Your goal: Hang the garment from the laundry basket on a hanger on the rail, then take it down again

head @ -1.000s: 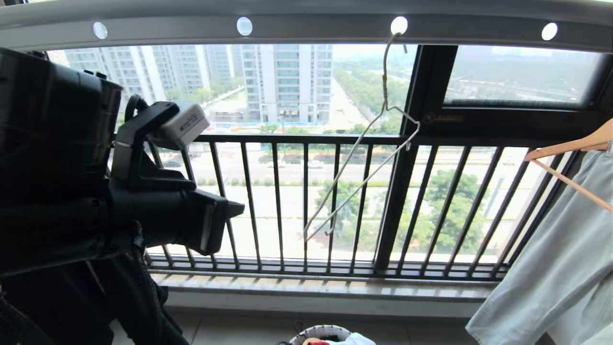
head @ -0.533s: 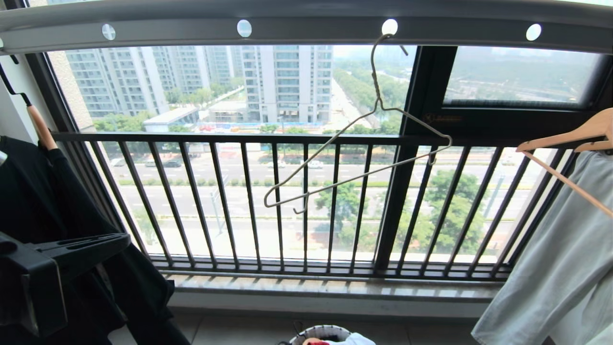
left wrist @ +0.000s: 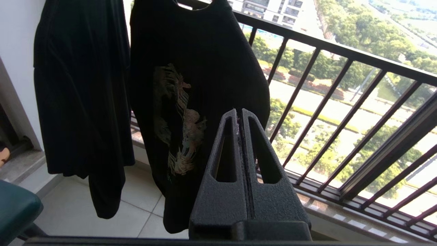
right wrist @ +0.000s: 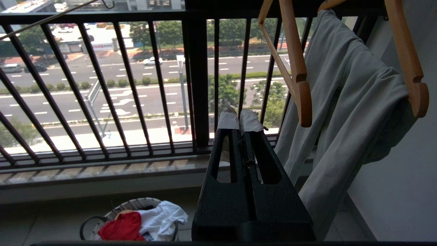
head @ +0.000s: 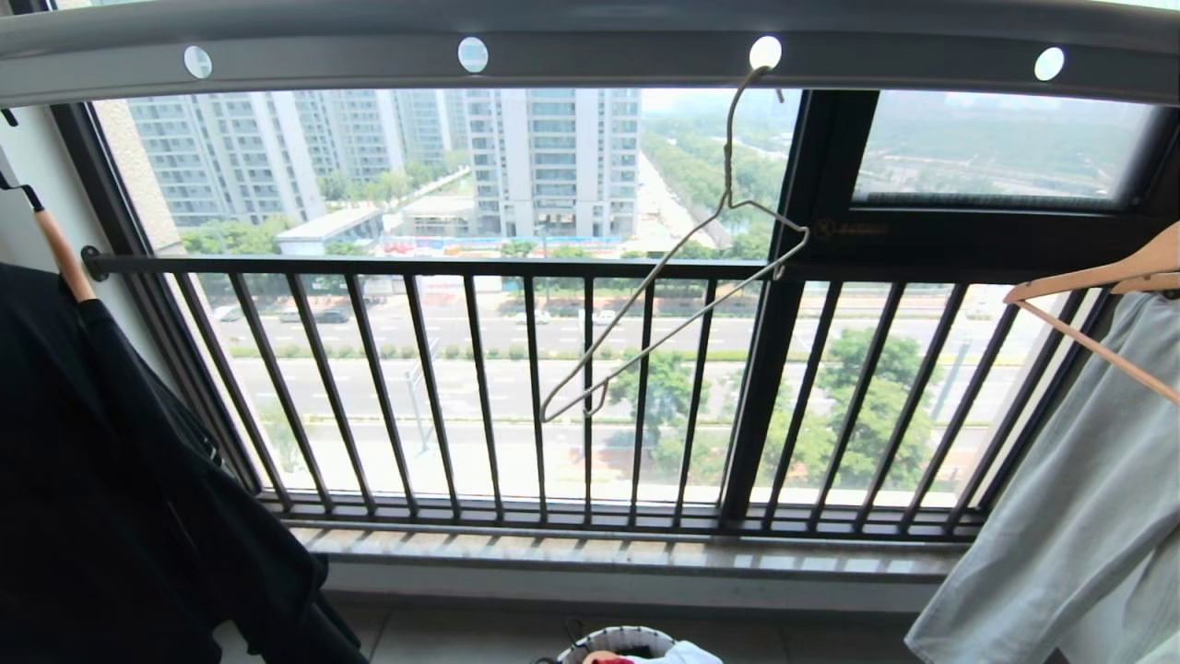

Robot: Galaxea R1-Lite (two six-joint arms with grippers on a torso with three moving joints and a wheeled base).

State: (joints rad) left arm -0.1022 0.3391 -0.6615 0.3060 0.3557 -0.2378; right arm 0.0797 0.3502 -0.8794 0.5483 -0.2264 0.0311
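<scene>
The thin wire hanger [head: 727, 157] hangs bare from a hole in the grey rail [head: 590, 46], tilted with its frame slanting down to the left. Below, on the floor, stands the laundry basket [head: 616, 634], also in the right wrist view as laundry basket [right wrist: 136, 204]. The red garment [right wrist: 120, 226] lies crumpled inside it. My left gripper [left wrist: 239, 112] is shut with nothing in it, in front of a black T-shirt. My right gripper [right wrist: 239, 118] is shut and bare too, above and to the right of the basket. Neither arm is in the head view.
Black T-shirts [head: 111, 480] hang at the left. A pale grey garment [head: 1060, 516] on a wooden hanger [head: 1097, 277] hangs at the right. The black balcony railing [head: 590, 387] runs behind. A white T-shirt [right wrist: 158, 215] lies in the basket beside the red one.
My left arm, at the left of the head view a second ago, has moved out of it. The bare wire hanger has swung and turned on its hook.
</scene>
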